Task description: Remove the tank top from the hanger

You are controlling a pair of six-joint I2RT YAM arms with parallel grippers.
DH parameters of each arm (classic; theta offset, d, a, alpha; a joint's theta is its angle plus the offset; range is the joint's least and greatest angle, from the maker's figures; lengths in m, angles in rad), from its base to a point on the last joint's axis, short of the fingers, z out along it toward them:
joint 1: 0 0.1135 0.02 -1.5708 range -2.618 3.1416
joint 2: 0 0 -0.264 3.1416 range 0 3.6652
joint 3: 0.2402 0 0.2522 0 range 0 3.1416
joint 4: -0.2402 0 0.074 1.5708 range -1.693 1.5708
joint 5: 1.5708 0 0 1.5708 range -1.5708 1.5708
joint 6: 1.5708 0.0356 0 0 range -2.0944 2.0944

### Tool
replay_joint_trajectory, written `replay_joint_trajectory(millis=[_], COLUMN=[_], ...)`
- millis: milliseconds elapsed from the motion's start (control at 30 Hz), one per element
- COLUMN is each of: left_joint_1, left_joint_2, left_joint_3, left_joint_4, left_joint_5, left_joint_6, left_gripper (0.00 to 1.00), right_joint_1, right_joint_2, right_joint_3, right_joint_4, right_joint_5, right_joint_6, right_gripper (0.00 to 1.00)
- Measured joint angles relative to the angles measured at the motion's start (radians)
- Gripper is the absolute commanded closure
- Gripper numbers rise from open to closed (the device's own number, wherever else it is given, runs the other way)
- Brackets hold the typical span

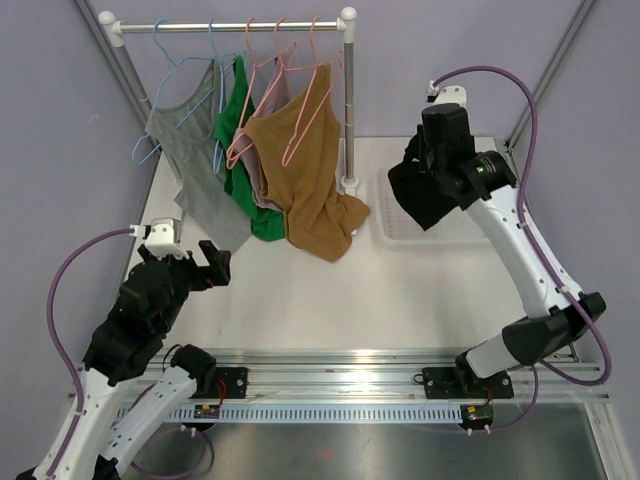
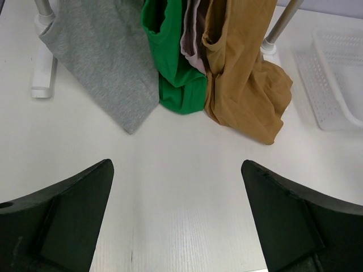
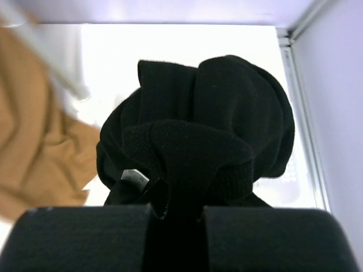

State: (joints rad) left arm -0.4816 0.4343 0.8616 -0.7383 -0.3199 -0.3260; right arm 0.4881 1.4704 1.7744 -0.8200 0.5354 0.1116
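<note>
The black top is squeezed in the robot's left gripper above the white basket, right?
No. The right gripper holds the black top above the white basket; the left gripper is open and empty. The right wrist view shows it.

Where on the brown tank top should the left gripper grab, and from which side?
Pinch the brown tank top at its loose lower hem, from the front: it pools on the table facing the open left gripper, while the straps sit high on the pink hanger.
</note>
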Motion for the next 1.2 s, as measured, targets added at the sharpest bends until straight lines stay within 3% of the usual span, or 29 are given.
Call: replay_joint_trajectory(millis=[167, 267, 300, 333, 367, 400, 567, 733, 867, 1067, 1200], left_joint_1=[0.036, 0.060, 0.066, 0.071, 0.074, 0.078, 0.082, 0.082, 0.083, 0.082, 0.082], left_joint_2=[0.000, 0.000, -0.001, -0.002, -0.002, 0.000, 0.051, 0.226, 0.397, 0.654, 0.847], left_joint_3=[0.000, 0.000, -0.002, -0.003, -0.004, -0.004, 0.042, 0.268, 0.511, 0.798, 0.975], left_joint_4=[0.008, 0.019, 0.024, 0.029, 0.031, 0.032, 0.012, -0.047, -0.051, -0.038, -0.016], left_joint_5=[0.001, 0.007, 0.010, 0.014, 0.018, 0.022, 0.065, 0.105, 0.156, 0.241, 0.273], left_joint_6=[0.000, -0.006, -0.009, -0.012, -0.015, -0.016, -0.019, -0.008, 0.027, 0.089, 0.138], left_gripper=[0.01, 0.01, 0.01, 0.01, 0.01, 0.01, 0.01, 0.01, 0.01, 0.01, 0.01], right_joint_1=[-0.129, -0.174, -0.183, -0.190, -0.193, -0.194, -0.193, -0.193, -0.194, -0.193, -0.193], right_joint_2=[0.114, 0.192, 0.219, 0.245, 0.269, 0.291, 0.316, 0.208, -0.020, -0.433, -0.587], right_joint_3=[-0.067, -0.140, -0.162, -0.180, -0.195, -0.203, -0.189, -0.169, -0.227, -0.501, -0.640], right_joint_4=[0.124, 0.210, 0.228, 0.240, 0.249, 0.248, 0.201, 0.112, 0.100, 0.188, 0.219], right_joint_5=[-0.023, -0.051, -0.061, -0.070, -0.079, -0.085, -0.086, -0.103, -0.296, -0.633, -0.798], right_joint_6=[-0.029, -0.025, -0.020, -0.009, -0.011, -0.001, 0.031, 0.080, 0.106, 0.176, 0.229], right_gripper=[1.00, 0.86, 0.50, 0.37, 0.15, 0.01, 0.00, 0.01, 0.01, 0.04, 0.07])
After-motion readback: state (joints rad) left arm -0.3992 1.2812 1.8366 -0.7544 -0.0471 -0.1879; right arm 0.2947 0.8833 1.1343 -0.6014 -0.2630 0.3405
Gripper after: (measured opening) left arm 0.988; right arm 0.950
